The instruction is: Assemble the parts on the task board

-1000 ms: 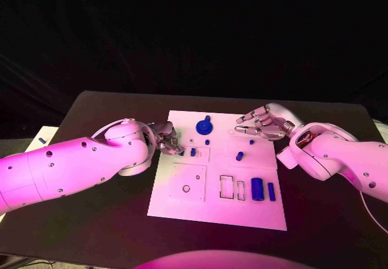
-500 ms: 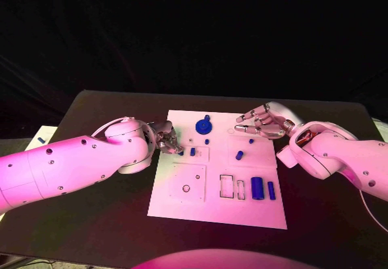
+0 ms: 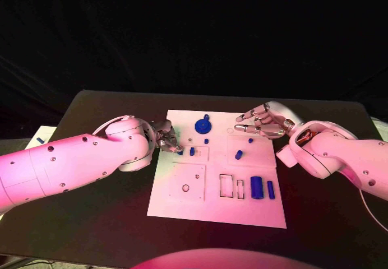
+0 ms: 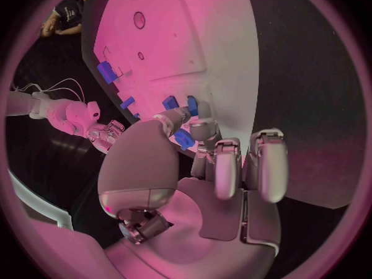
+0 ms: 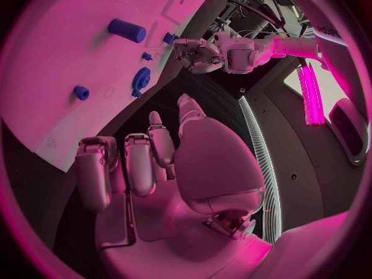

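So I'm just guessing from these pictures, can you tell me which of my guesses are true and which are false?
1. The task board is a white plate on a black table. True.
2. The right hand is carrying a blue part. False: its fingers are apart and hold nothing.
3. The left hand is at the board's left edge, its fingers at a small blue part. True.
4. The round blue part lies at the near edge of the board. False: it lies near the far edge, between the two hands.
5. A blue cylinder lies beside two rectangular slots. True.
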